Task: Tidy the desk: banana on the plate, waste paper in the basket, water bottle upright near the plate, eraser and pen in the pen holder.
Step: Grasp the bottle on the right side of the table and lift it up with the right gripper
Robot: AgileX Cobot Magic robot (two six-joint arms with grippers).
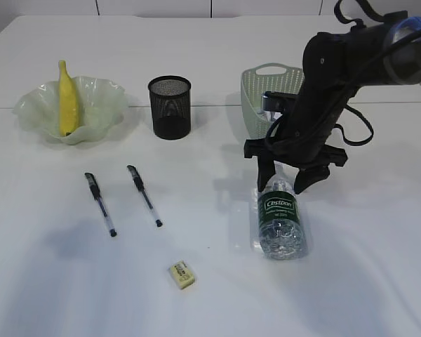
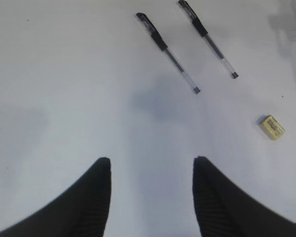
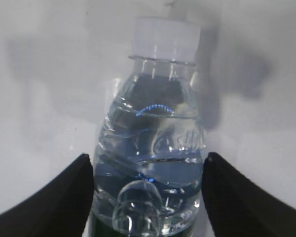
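The clear plastic water bottle (image 3: 150,143) lies mid-desk, water-heavy, slick, round. The right gripper (image 3: 148,190), spread, straddles its shoulder; best gripped there. The left gripper (image 2: 150,197) is spread, empty.

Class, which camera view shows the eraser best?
The left wrist view: the eraser lies unobstructed on the table, its printed wrapper visible. The exterior view shows it smaller, in front of the pens. The right wrist view does not show it.
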